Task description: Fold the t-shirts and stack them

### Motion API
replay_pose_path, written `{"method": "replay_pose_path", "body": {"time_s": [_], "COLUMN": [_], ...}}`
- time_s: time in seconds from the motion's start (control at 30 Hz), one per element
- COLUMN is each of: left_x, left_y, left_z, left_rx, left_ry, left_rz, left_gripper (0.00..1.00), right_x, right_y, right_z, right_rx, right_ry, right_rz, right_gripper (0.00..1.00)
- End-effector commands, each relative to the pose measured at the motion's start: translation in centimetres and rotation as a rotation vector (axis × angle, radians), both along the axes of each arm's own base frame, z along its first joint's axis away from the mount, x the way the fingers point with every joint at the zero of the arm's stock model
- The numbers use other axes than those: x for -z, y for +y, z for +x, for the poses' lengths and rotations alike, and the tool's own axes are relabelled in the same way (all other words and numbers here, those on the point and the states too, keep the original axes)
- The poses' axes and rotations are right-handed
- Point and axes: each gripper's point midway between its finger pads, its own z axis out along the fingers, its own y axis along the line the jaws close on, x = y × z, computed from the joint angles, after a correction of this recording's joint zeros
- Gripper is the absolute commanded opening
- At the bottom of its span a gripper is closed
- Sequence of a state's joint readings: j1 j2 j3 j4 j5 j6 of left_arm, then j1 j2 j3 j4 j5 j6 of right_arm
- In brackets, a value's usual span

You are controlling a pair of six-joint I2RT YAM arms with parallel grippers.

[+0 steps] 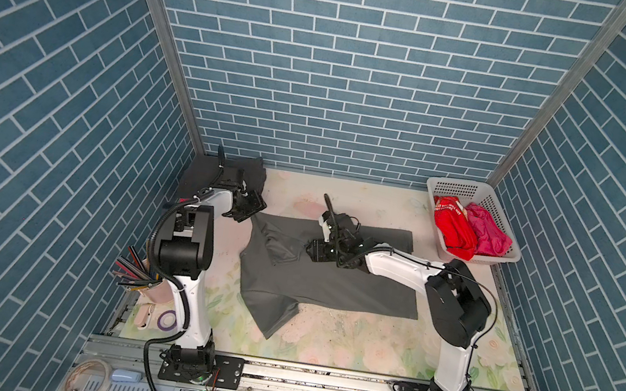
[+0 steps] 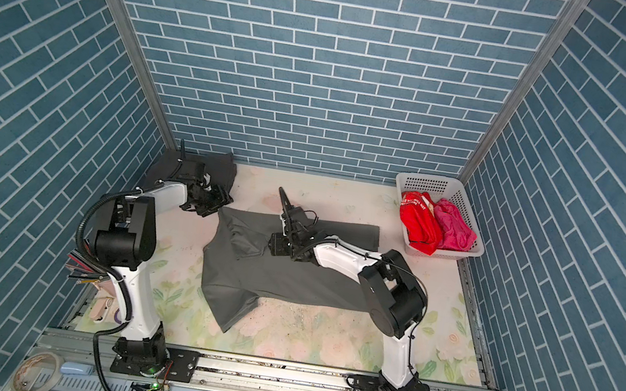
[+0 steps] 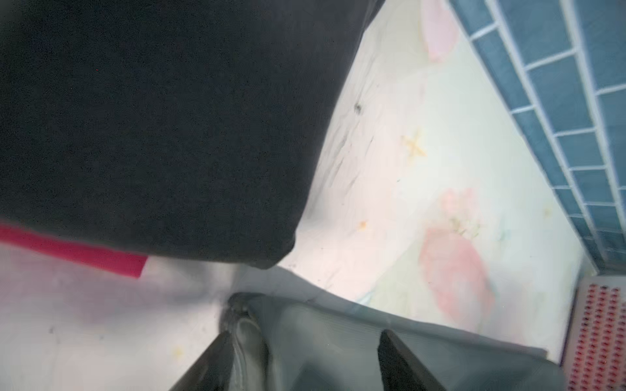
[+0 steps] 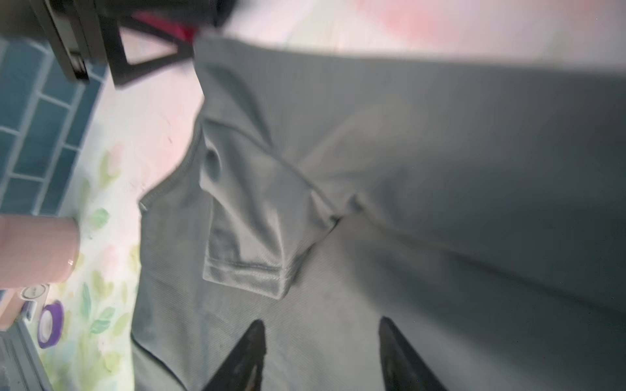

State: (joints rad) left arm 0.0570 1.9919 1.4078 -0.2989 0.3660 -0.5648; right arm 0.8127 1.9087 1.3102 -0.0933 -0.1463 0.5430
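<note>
**Both top views and wrist views.** The large, plain mid-grey cloth t-shirt [image 1: 331,287] lay flat at the middle of the floral-printed tabletop [image 1: 343,348]. Its long axis ran across the table, collar end to the left and hem to the right. Its far long edge was folded in over the body, with the far sleeve [image 4: 247,237] lying on top. The near sleeve [image 1: 272,316] stuck out unfolded toward the front edge. The left gripper [image 1: 248,208] stood just beside the shirt's far collar-end corner. Its fingers [image 3: 216,365] were well apart with grey cloth lying between them; the blur left it unclear whether the cloth touched either one. The right gripper [image 1: 311,249] hung over the body beside the folded-in sleeve, its fingers [image 4: 250,352] likewise apart and holding nothing. Judged from this layout, the next fold would bring the near long edge over. That edge lay toward the front from both grippers, the near sleeve closer to the left arm and the near hem corner [image 1: 411,314] closer to the right. A folded charcoal cloth t-shirt [image 1: 256,171] lay in the far left corner. A red cloth t-shirt with white lettering [image 1: 451,230] and a magenta-pink cloth t-shirt [image 1: 486,235] lay crumpled in the white perforated plastic basket [image 1: 468,188] at far right.
</note>
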Motion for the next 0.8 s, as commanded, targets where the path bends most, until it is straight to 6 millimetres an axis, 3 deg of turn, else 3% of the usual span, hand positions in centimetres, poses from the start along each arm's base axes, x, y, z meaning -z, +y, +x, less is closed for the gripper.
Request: {"method": "replay_pose_path", "body": {"time_s": [0.0,0.07,0.13,0.27,0.37,0.47,0.77], "left_x": [-4.8,-5.7,-5.7,-3.9,-1.7,0.1,2.9], "left_y": [-2.2,-4.5,-6.7,-10.5,-11.4,-10.6,-5.1], "left_z": [-0.2,-0.1,0.1,0.3,0.0,-1.0,-4.1], "left_rx": [0.045,0.087,0.116,0.162,0.169,0.155,0.06], "left_ry": [-0.098,-0.126,-0.14,-0.121,-0.083,-0.047,0.015], "left_rz": [-0.022,-0.084,-0.151,-0.226,-0.222,-0.207,-0.186], "left_gripper": [0.81,0.87,0.88,0.87,0.87,0.87,0.87], "right_x": [-2.0,-2.0,-2.0,-0.6,1.2,3.4,8.3], "right_y": [-2.7,-3.7,-4.3,-5.9,-7.3,-8.8,-13.4], "right_z": [2.4,3.9,5.3,7.7,9.0,9.4,8.9], "right_rx": [0.041,0.051,0.056,0.077,0.096,0.116,0.186], "right_ry": [-0.045,-0.031,-0.027,0.0,0.029,0.07,0.149], "right_rz": [0.02,0.052,0.101,0.139,0.125,0.107,0.059], "right_gripper": [0.65,0.72,0.81,0.88,0.89,0.89,0.9]}}
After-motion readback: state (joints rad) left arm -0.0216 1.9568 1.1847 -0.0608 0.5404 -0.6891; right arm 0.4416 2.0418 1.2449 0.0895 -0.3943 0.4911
